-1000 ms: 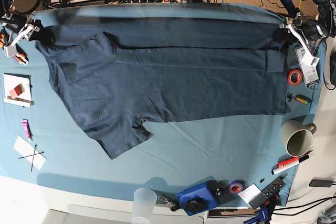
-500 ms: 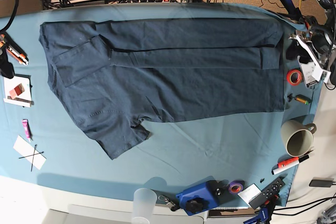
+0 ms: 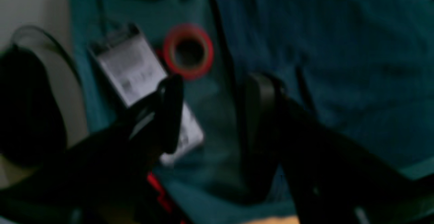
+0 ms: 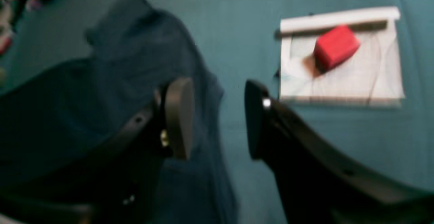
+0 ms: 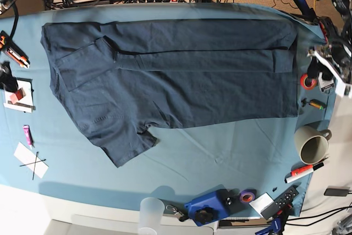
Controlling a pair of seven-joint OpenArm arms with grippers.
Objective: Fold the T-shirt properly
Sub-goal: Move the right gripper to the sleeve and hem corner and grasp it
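Base view: the T-shirt (image 5: 170,81) lies flat across the table cloth (image 5: 220,158), far edge folded over, one sleeve loose at seven o'clock.

Left wrist view: the left gripper (image 3: 210,112) is partly open and empty, a red tape roll (image 3: 188,51) at twelve o'clock; descending here could snag it.

Right wrist view: the right gripper (image 4: 217,118) gapes empty over the shirt's edge, a red block (image 4: 335,47) at two o'clock. A shallow pinch might catch the cloth too.
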